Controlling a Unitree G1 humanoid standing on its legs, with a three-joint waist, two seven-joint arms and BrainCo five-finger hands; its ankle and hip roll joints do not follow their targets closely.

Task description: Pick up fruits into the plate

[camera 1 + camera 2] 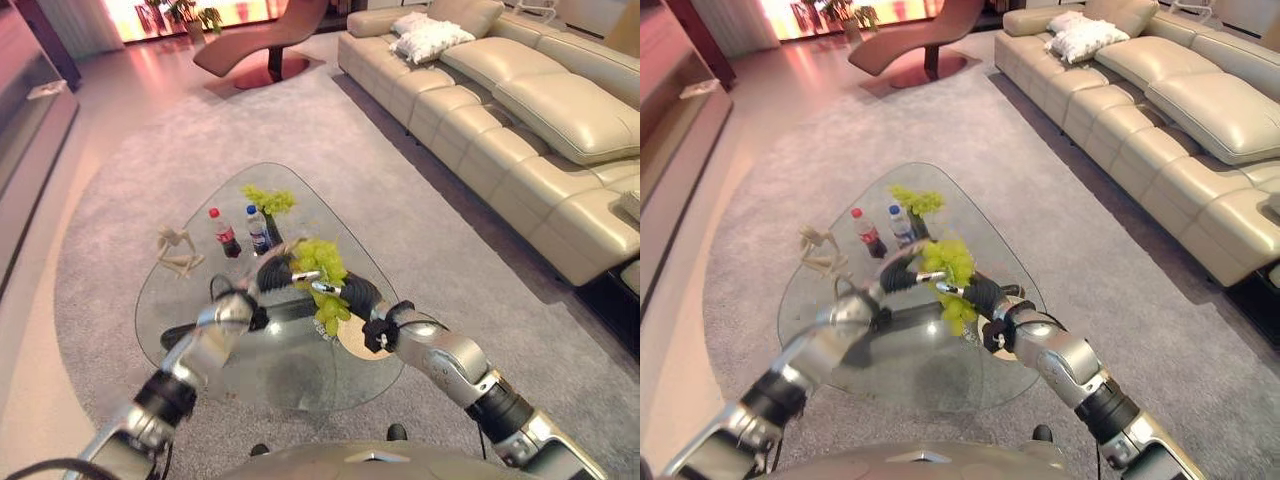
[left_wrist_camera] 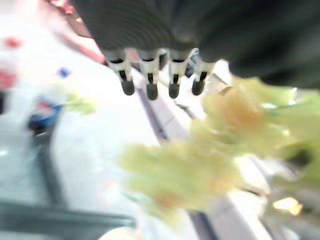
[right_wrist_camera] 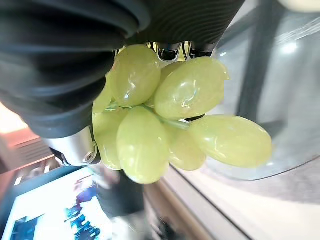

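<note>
A bunch of green grapes (image 3: 150,125) hangs from my right hand (image 1: 350,293), whose fingers curl round it above the glass table (image 1: 150,320). More of the yellow-green bunch (image 1: 320,258) rises between my two hands. My left hand (image 1: 275,272) is right beside that bunch on its left, its fingers (image 2: 150,75) straight and holding nothing. A tan plate (image 1: 355,342) lies on the table just under my right wrist, partly hidden by it. The hanging grapes (image 1: 331,314) are above and to the left of the plate.
On the table's far side stand a red-capped cola bottle (image 1: 224,233), a blue-capped Pepsi bottle (image 1: 258,229) and a small green plant (image 1: 268,200). A wooden figure (image 1: 178,252) lies at its left. A cream sofa (image 1: 520,130) runs along the right, and grey carpet surrounds the table.
</note>
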